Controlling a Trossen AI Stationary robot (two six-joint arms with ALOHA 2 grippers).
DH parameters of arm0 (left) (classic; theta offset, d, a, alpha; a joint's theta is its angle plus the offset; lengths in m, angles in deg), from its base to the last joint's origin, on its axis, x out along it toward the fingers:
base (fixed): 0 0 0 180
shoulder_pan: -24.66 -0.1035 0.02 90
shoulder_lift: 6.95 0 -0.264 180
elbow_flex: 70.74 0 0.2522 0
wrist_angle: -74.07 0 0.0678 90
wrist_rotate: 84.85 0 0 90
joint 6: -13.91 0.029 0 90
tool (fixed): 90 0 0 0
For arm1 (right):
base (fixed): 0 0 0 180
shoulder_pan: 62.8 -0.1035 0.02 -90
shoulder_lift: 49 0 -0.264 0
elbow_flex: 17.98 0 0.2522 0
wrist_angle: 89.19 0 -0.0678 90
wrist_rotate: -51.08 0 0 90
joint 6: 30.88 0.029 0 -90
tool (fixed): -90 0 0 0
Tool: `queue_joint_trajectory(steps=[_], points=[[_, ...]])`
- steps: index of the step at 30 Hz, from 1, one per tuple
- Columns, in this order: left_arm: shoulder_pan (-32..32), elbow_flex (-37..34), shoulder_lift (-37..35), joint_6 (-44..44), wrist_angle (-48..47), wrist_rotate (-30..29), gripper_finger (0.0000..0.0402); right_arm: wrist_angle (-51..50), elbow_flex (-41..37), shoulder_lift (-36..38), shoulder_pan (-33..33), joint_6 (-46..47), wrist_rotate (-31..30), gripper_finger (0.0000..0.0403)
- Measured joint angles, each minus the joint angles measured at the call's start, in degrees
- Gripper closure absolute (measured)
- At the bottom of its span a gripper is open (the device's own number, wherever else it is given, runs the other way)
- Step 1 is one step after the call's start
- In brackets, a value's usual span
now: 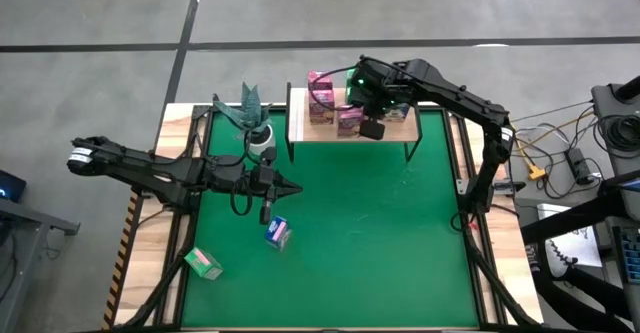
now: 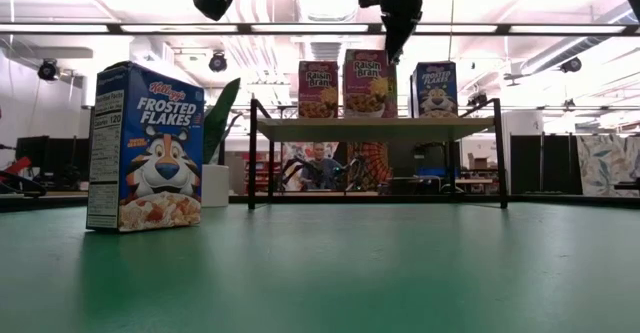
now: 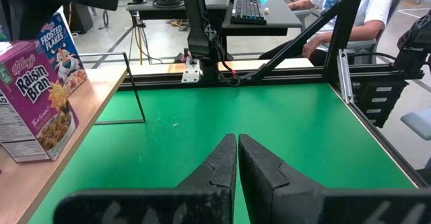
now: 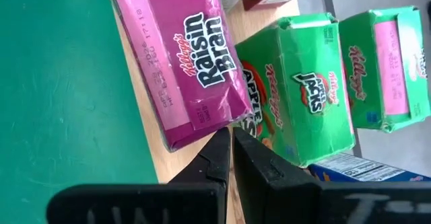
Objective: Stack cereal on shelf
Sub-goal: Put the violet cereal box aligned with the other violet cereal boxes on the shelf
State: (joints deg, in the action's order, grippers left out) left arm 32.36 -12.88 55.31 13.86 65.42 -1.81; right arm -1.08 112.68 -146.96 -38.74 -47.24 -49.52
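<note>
The pale wooden shelf (image 1: 395, 131) stands at the far edge of the green mat and carries several cereal boxes standing on their bases: pink Raisin Bran (image 2: 367, 83), a second pink one (image 2: 318, 89), blue Frosted Flakes (image 2: 433, 88) and green Apple Jacks (image 4: 296, 89). My right gripper (image 4: 231, 146) is shut and points down over these boxes. A blue Frosted Flakes box (image 1: 278, 232) stands on the mat, and a green box (image 1: 204, 264) lies near the mat's near-left corner. My left gripper (image 1: 292, 186) is shut and hovers over the mat, left of centre. My right gripper comes from above with shut fingers (image 4: 219, 150), which stand by the top edge of the pink Raisin Bran box (image 4: 202, 126), next to the green Apple Jacks box. I cannot tell whether they touch either box.
A potted plant (image 1: 250, 113) in a white pot stands just left of the shelf. The mat's middle and right side (image 1: 400, 243) lie open. A person sits at a desk (image 3: 337, 9) beyond the table. Black frame posts (image 3: 347, 76) line the table's edge.
</note>
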Motion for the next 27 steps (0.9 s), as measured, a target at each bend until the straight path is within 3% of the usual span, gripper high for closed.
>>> queue_joint_trajectory(steps=[27], points=[[0.0,0.0,0.0,0.24,0.01,0.0,0.0402,6.21,-2.91,-0.44,-1.03,-0.49,3.14,0.0394]])
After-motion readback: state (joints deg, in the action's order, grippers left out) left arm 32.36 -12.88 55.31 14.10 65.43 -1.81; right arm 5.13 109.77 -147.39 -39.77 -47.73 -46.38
